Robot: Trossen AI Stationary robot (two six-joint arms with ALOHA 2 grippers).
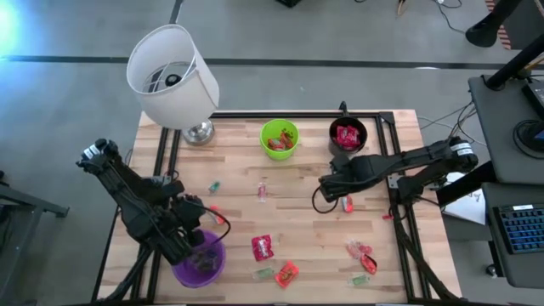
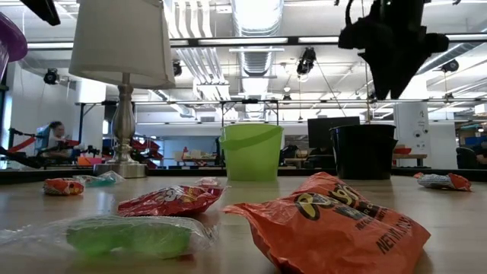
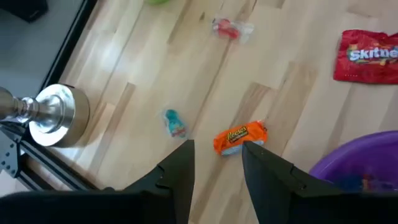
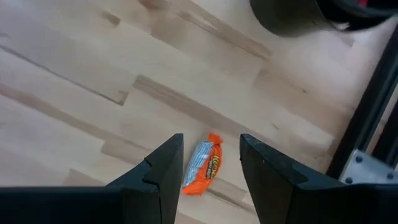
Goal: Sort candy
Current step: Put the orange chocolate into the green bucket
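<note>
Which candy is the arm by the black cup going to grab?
Find the black cup at the table's far edge. Just in front of it hovers the right gripper, open above a small orange peanut-butter-cup packet. It lies alone there; the other sweets are farther away.

Grey floor (image 1: pixel 76 93) surrounds the wooden desk (image 1: pixel 297 225). White-shaded lamp (image 1: pixel 174 76) at upper left. Keyboard (image 1: pixel 518 229) at right edge. Low view: exposed ceiling ducts (image 2: pixel 255 30), strip lights.

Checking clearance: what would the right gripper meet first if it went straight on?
Probably the orange crinkly Reese's packet lying on the wooden table, in line between the right gripper's open fingers; depth is unclear.
</note>
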